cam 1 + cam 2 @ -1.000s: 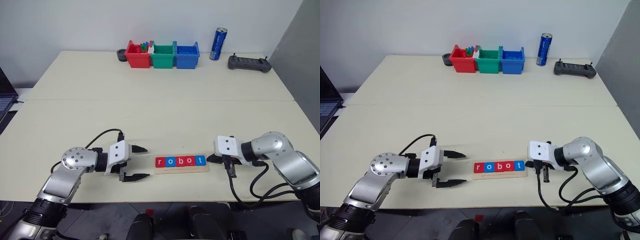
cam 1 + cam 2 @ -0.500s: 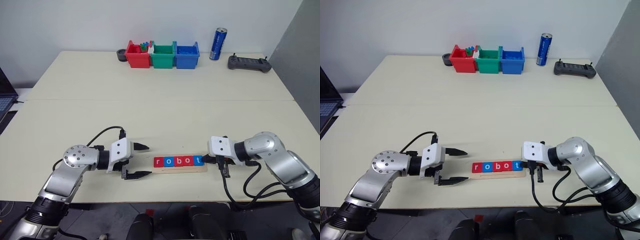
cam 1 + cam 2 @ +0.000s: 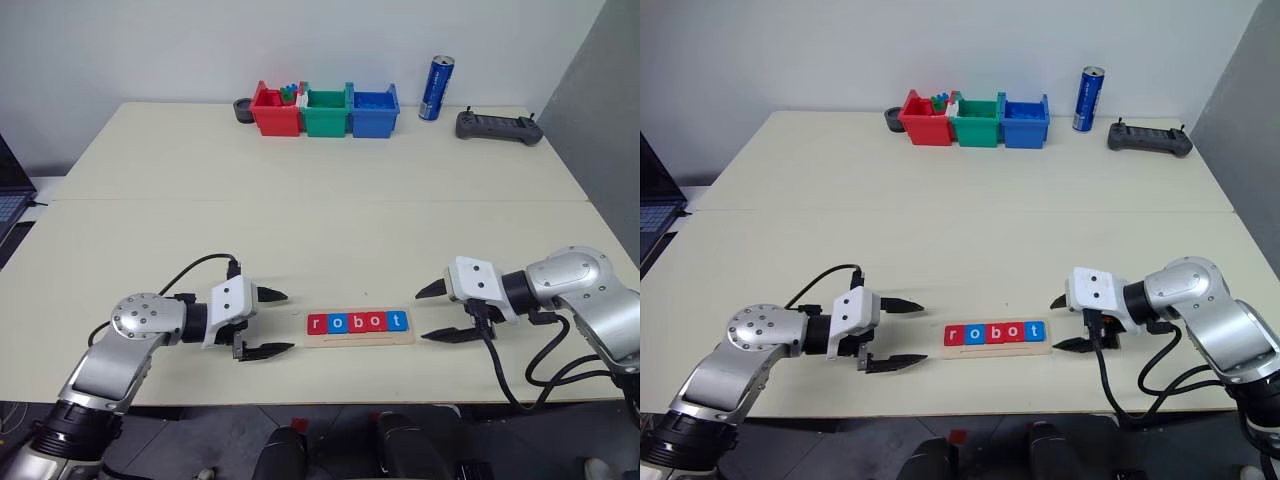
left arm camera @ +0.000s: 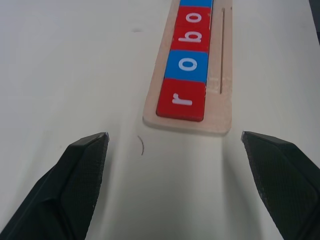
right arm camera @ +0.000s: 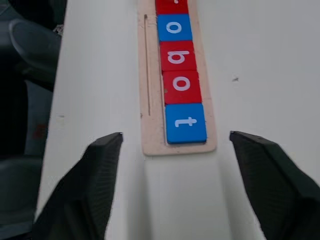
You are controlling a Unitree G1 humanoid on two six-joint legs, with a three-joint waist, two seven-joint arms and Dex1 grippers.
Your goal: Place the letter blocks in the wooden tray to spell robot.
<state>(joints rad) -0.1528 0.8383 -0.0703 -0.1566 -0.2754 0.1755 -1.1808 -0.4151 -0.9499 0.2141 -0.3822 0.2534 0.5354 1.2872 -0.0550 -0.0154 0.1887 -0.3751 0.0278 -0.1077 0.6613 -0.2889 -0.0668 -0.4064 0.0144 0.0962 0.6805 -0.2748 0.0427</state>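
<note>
Five letter blocks [image 3: 357,322] lie in a row in the wooden tray [image 3: 360,339] near the table's front edge. They read r, o, b, o, t: red, blue, red, red, blue. My left gripper [image 3: 288,321] stands open just left of the tray's r end, apart from it. The red r block [image 4: 181,99] lies beyond its fingers. At the tray's other end my right gripper [image 3: 421,316] is open and holds nothing. It faces the blue t block [image 5: 185,122] across a small gap.
At the table's back stand a red bin [image 3: 275,110], a green bin [image 3: 326,112] and a blue bin [image 3: 374,110]. A dark round holder [image 3: 242,108] sits to their left. A blue can [image 3: 436,88] and a black controller [image 3: 498,126] sit to their right.
My right gripper has opened and drawn back to the right, away from the t end of the tray. The blocks stay in place and the left gripper has barely moved.
</note>
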